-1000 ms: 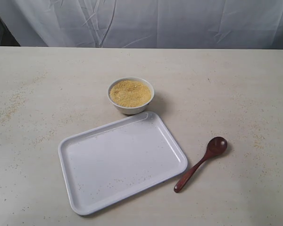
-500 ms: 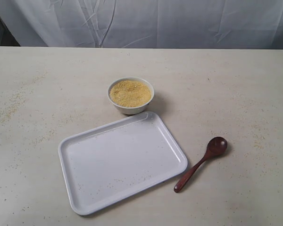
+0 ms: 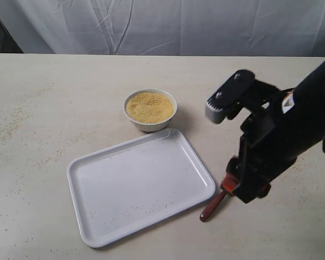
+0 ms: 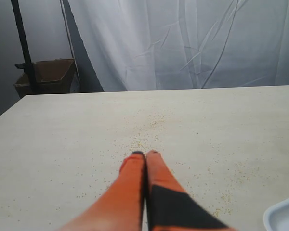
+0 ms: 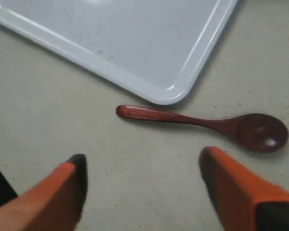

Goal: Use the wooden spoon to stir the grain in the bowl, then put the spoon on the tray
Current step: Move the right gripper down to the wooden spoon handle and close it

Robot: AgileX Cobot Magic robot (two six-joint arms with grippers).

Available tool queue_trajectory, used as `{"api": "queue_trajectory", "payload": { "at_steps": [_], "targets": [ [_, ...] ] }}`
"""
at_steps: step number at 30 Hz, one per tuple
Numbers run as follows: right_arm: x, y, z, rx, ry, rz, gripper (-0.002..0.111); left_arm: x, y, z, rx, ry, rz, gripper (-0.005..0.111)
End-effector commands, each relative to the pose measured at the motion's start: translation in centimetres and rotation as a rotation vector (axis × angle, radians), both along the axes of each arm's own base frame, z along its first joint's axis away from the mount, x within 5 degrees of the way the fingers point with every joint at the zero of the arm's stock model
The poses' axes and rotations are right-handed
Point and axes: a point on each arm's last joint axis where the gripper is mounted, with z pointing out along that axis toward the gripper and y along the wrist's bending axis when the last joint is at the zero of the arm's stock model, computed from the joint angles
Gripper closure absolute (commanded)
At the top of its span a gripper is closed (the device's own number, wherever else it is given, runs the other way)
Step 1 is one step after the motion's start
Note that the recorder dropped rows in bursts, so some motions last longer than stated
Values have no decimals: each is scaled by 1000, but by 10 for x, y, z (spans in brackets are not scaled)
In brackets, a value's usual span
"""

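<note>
While the spoon [image 3: 208,208] lies flat on the table [image 3: 54,108] just off a corner of the tray [image 3: 141,187], handle end nearest the tray rim, the right gripper [image 5: 143,159] has swung in over it. Half a sec ago the ext. cam showed just a blurred fingertip of the arm at its right edge. Spoon hasn't shifted: same spot, same angle to the tray. Read: pick-up is only starting, w/ the stirring and the drop-off on the tray both yet to come.

Right gripper's jaws stand wide apart and hold nothing. The spoon lies just ahead of the fingertips, untouched. Bowl [image 3: 150,125] sits just beyond the tray's far edge, its grain [image 3: 149,106] level and, by the look of it, unstirred. Tray holds only a few stray specks.

Views differ:
- **Ext. cam:** the arm blocks the spoon's round end, so only the handle tip shows beside the tray, and the jaw state can't be read.
- **Right wrist cam:** whole spoon in clear sight next to the tray's rounded corner, w/ the gap between the fingers plain.
- **Left wrist cam:** shows the left gripper [image 4: 145,154], absent from the ext. cam, fingers pressed together on nothing. It is held over the table on the tray's side away from the spoon, w/ a sliver of tray rim at frame edge. Loose grain dots the table ahead of it.
</note>
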Motion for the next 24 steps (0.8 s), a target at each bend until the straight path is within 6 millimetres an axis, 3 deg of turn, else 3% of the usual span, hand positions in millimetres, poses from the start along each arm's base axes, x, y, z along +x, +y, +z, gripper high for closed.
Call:
{"api": "queue_trajectory", "payload": {
  "at_steps": [1,5,7,12,18,24],
  "targets": [
    [12,14,-30,-41,91,-182,17,0,0,0,6,-8,-5,106],
    [32,19,-39,-38,184,-662,17,0,0,0,6,-8,-5,106],
    [35,21,-43,-26,164,-656,17,0,0,0,6,-8,-5,106],
    [31,7,-72,27,128,-988,19,0,0,0,6,-8,-5,106],
    [21,-7,-88,-25,128,-1152,19,0,0,0,6,-8,-5,106],
    [26,-1,-89,110,128,-1250,19,0,0,0,6,-8,-5,106]
  ]
}}
